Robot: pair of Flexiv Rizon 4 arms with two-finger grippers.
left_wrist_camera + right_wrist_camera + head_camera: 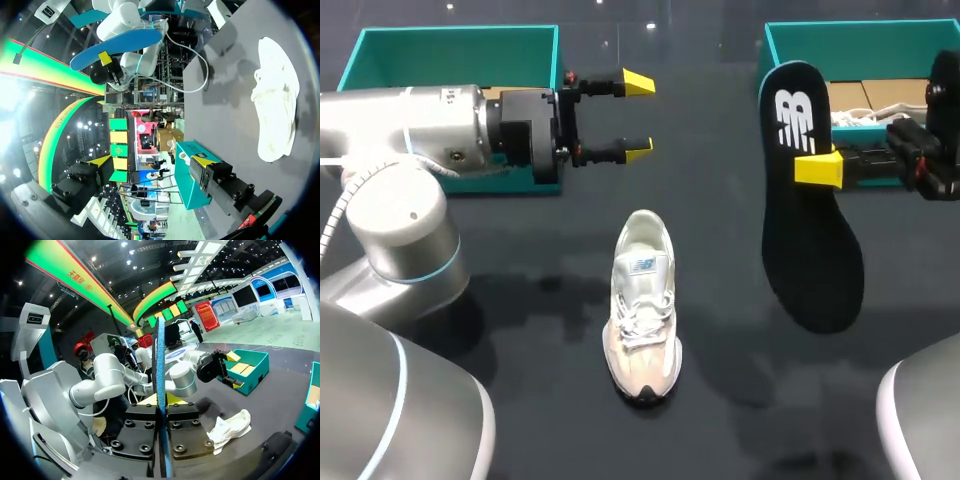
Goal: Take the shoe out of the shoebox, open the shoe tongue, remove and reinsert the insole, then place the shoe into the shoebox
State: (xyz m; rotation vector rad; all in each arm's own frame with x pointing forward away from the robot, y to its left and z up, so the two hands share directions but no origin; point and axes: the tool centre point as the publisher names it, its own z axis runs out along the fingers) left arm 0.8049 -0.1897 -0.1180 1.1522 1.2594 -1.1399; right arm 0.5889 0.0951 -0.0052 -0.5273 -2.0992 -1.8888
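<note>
Currently right jaws clamp the insole [812, 215], held up off the tabletop [720, 150]. Left jaws open, empty. The shoe [642, 310] sits mid-tabletop, outside the shoebox [865, 40].

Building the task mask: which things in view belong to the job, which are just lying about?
Job: shoe, on the table; insole, gripped in right claw; right teal box; left claw, open and empty.
Lying about: left teal box, though it may be the shoebox's other half; white item inside the right box, unclear what.
</note>
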